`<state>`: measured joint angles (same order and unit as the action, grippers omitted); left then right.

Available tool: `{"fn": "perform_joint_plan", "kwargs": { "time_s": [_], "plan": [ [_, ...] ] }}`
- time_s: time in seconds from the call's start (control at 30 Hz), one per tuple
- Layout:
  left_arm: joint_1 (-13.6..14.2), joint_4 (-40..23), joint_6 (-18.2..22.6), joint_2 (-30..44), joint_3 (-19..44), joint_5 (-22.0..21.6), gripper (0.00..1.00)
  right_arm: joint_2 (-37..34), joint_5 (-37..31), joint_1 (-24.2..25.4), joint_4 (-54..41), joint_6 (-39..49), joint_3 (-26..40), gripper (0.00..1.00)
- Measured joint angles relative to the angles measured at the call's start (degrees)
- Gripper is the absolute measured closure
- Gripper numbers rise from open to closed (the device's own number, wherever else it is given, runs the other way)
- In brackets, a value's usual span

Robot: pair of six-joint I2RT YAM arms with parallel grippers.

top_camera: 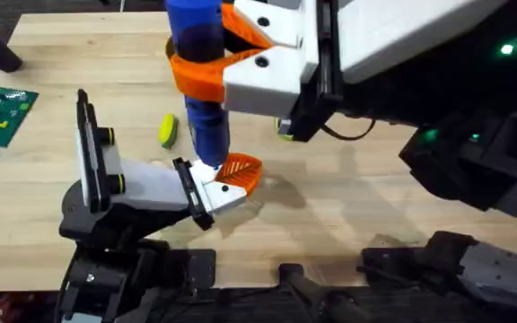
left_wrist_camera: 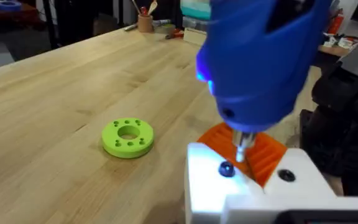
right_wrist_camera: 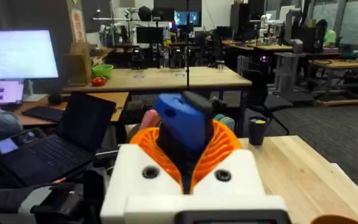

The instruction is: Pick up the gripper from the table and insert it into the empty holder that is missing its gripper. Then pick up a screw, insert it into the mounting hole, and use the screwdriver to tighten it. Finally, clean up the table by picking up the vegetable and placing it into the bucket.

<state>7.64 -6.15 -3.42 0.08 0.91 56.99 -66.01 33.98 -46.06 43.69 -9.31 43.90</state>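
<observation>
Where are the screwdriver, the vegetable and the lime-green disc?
screwdriver [top_camera: 203,108]: overhead view, on its blue barrel.
vegetable [top_camera: 168,130]: overhead view, on its yellow-and-green middle.
lime-green disc [left_wrist_camera: 128,137]: left wrist view, on its flat top face beside the centre hole.

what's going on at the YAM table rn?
The right pincer holds the blue screwdriver upright, its tip down on the white holder, which already carries the orange gripper. In the left wrist view the bit sits just beside a dark screw. The vegetable lies on the table, not binned yet.
</observation>
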Motion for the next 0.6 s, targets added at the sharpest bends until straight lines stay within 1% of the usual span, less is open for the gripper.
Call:
{"fn": "perform_joint_plan", "kwargs": {
  "time_s": [0.2,0.6],
  "plan": [
    [0.0,0.0,0.0,0.0,0.0,0.0,0.986,-1.2,0.0,0.0,0.0,0.2,0.0,0.952],
    [0.0,0.0,0.0,0.0,0.0,0.0,0.986,-1.2,0.0,0.0,-0.1,0.4,0.0,0.952]
  ]
}}
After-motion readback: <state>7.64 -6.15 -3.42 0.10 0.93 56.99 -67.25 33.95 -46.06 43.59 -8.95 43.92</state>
